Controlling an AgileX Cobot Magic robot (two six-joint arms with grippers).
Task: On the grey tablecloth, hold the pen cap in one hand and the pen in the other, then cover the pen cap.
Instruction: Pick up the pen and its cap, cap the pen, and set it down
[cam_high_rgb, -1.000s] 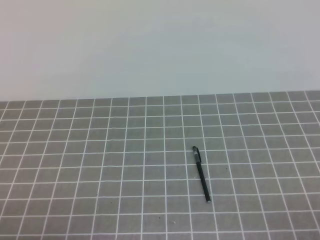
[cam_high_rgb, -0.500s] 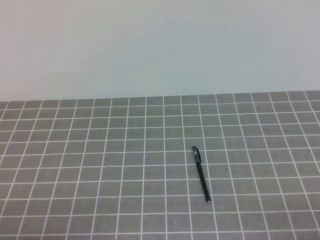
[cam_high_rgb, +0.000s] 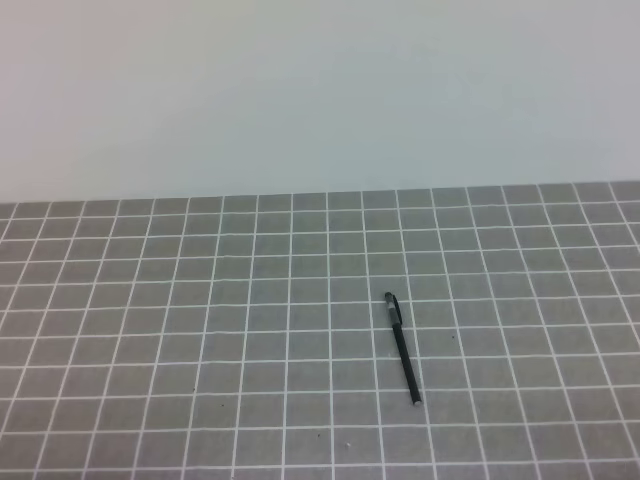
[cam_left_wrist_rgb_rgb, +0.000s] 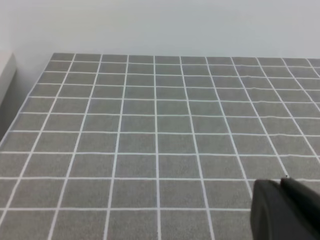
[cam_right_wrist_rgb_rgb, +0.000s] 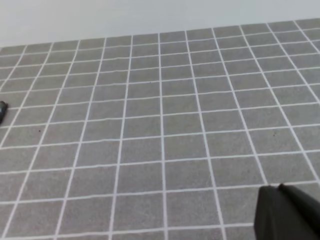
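The black pen (cam_high_rgb: 406, 365) lies alone on the grey tablecloth (cam_high_rgb: 200, 330), right of centre in the exterior view, with its plain dark end toward the near edge. Its far end is thicker and carries a small clip, and it looks like the pen cap (cam_high_rgb: 392, 308) seated on the pen. Neither arm shows in the exterior view. My left gripper (cam_left_wrist_rgb_rgb: 282, 210) appears only as dark fingers pressed together at the lower right of the left wrist view, holding nothing. My right gripper (cam_right_wrist_rgb_rgb: 282, 212) looks the same in its own view. A dark bit (cam_right_wrist_rgb_rgb: 2, 108) at that view's left edge is probably the pen's end.
A plain pale wall (cam_high_rgb: 320, 90) rises behind the cloth's far edge. In the left wrist view the cloth's left edge (cam_left_wrist_rgb_rgb: 27, 100) drops off beside a white surface (cam_left_wrist_rgb_rgb: 4, 72).
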